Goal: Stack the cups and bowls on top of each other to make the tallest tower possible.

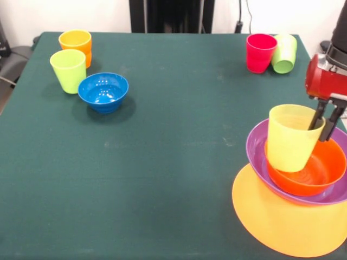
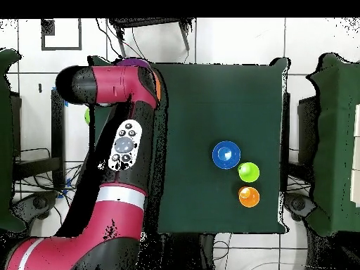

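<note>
Front view has the hand [image 1: 324, 123] down at the right edge of the tabletop [image 1: 179, 141], its two dark fingers [image 1: 316, 117] straddling the far rim of the translucent yellow cup [image 1: 293, 137], one inside and one outside, pinching the wall. That rim grip makes sense for a thin tapered tumbler: it leaves the base free to seat in whatever lies below. And below is the tower [image 1: 295, 189] so far: a wide orange-yellow plate [image 1: 282, 222] lowest, its far half covered, then the shallow purple bowl [image 1: 258, 154], then the glossy red-orange bowl [image 1: 320, 173], widest at the bottom, which looks like the sensible order for height and steadiness. The yellow cup sits in the red-orange bowl toward its near-left side, slightly tilted; whether it rests fully on the bowl's floor I cannot tell. Waiting well apart: a red cup [image 1: 260, 52] with a green cup [image 1: 284, 53] leaning against it at the far right, and at the far left an orange cup [image 1: 76, 45], a lime green cup [image 1: 69, 70] and the small blue bowl [image 1: 103, 91] clustered close. Overhead view shows the arm [image 2: 119, 151] covering the stack, with only the blue bowl and two cups clear
</note>
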